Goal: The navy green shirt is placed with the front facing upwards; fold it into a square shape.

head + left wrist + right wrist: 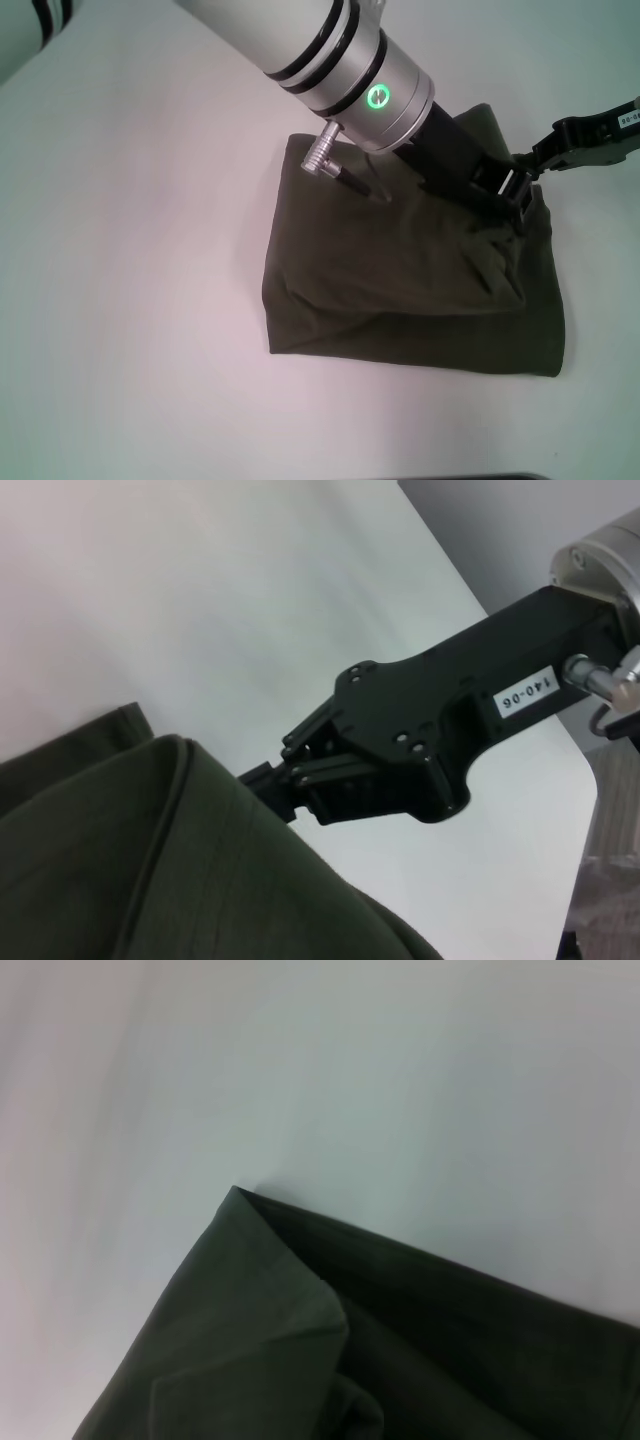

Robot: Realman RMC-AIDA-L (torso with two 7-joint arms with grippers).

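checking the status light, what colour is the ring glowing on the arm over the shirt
Green, a small glowing ring on the silver wrist section of the left arm; the head view shows it best.

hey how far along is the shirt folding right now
Mostly done: the navy green shirt already lies as a compact, roughly square bundle on the white table, with no lettering showing. In hand: the left gripper and the right gripper meet at its far right corner, apparently setting down the last fold. Left: let go, pull back, and flatten the puffy, wrinkled top layer.
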